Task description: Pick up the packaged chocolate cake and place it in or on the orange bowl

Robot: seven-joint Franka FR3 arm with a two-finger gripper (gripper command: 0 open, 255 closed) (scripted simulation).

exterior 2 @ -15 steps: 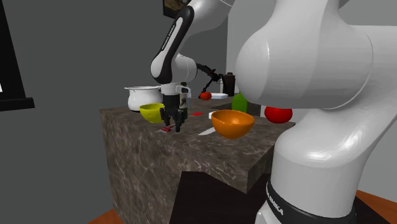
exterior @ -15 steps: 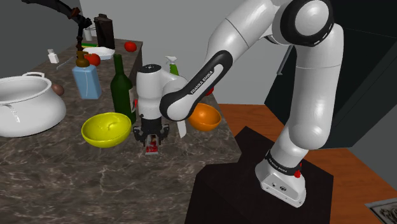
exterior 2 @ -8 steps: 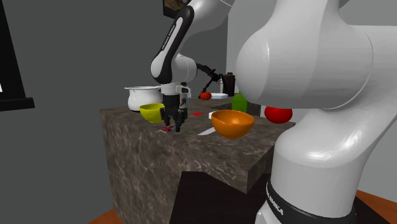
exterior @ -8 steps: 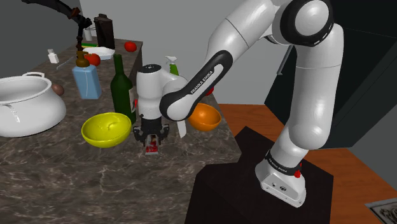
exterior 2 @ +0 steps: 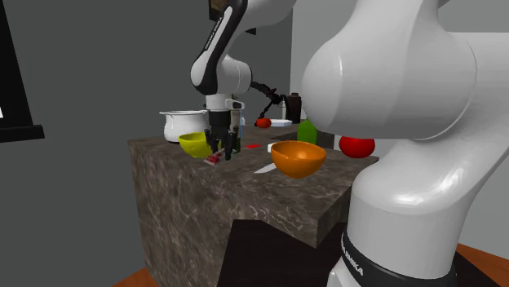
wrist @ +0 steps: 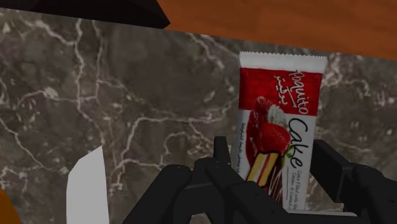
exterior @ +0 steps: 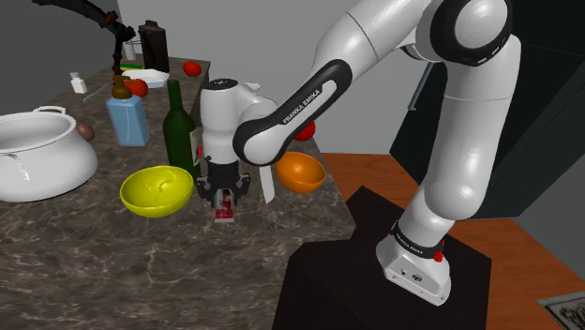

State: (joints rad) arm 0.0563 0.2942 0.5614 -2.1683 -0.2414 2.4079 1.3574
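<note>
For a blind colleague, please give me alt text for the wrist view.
The black gripper clasps a red-and-white cake packet over a dark marble counter. A white object lies nearby; orange-brown floor shows beyond the counter.

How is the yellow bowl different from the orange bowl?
The yellow bowl is yellow-green; the orange bowl is orange. The yellow bowl sits on the shoulder view's left of the gripper holding the cake packet, beside the green bottle; the orange bowl sits on its right, near the counter's edge. Both stand upright and empty on the marbled counter.
</note>
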